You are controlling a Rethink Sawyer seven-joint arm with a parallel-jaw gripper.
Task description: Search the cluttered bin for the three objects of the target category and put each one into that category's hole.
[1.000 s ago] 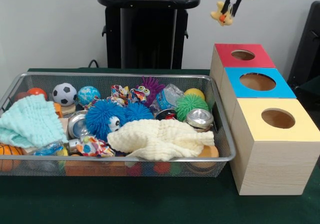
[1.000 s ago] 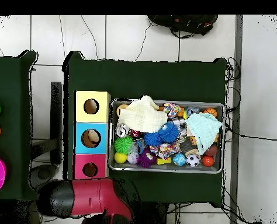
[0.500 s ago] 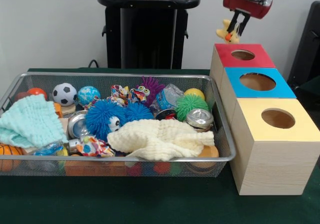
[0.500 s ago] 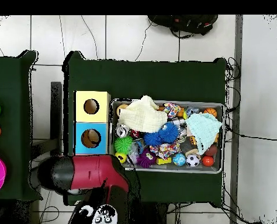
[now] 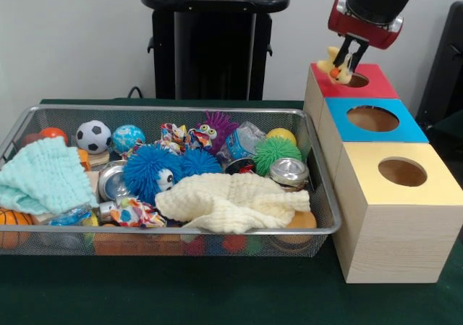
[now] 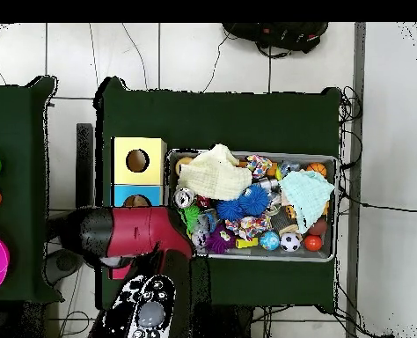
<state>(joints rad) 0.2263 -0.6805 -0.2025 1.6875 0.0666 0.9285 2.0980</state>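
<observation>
A small yellow duck toy with an orange beak is hanging at the top of the front view, its body soft-looking and pale yellow, its head tipped toward 5 o'clock. The gripper is clenching it between two dark fingers, which are sitting close together around the toy's upper part, so the duck is dangling beneath them. The toy is hovering just over the 9 o'clock edge of the red-topped box, right beside its round hole; whether it is touching the box top cannot be told. That box is lining up with a blue-topped box and a yellow-topped box, each showing a round hole on top. At 9 o'clock from the boxes a wire mesh bin is holding a heap of clutter: a cream cloth, a mint cloth, a blue spiky ball, a green spiky ball and a small soccer ball. In the overhead view the red arm is covering the red-topped box, hiding the gripper and the toy.
</observation>
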